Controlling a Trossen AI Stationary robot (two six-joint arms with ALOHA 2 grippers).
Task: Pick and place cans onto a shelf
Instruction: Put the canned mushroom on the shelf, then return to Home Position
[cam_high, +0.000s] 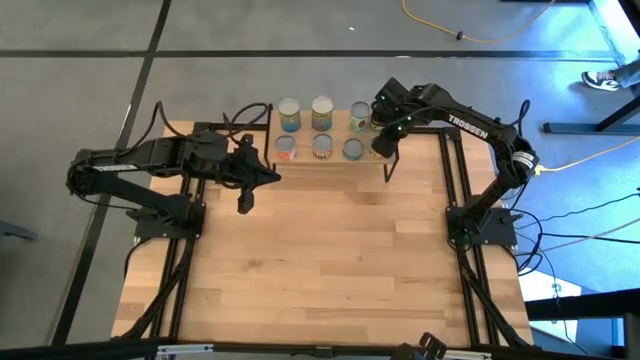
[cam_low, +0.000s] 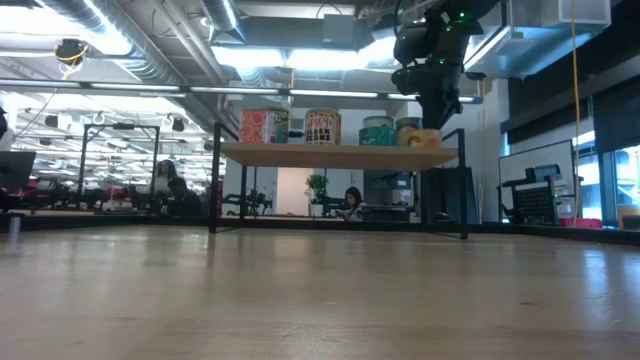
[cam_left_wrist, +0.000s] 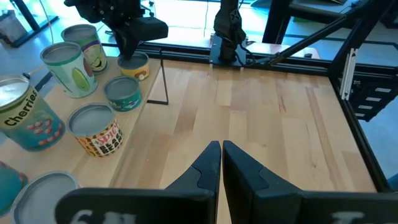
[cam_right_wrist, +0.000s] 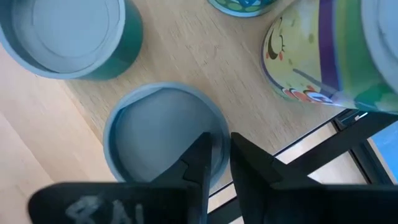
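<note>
cans (cam_high: 321, 130) lined up on shelf (cam_high: 385, 156)
right tool (cam_high: 380, 142) nearly closed, empty, above shelf's end can (cam_right_wrist: 163, 134); left tool (cam_high: 247, 196) shut, empty, over bench (cam_high: 330, 260).

- A light wooden tabletop (cam_high: 330, 260) fills the middle of the high view.
- The shelf (cam_high: 330, 160), a pale plank on thin black legs, stands at the tabletop's upper edge.
- The cans (cam_high: 322, 113) stand upright on the plank in two rows, silvery tops up.

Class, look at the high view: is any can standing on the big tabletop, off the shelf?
No: every visible can stands on the shelf, none on the tabletop.
</note>
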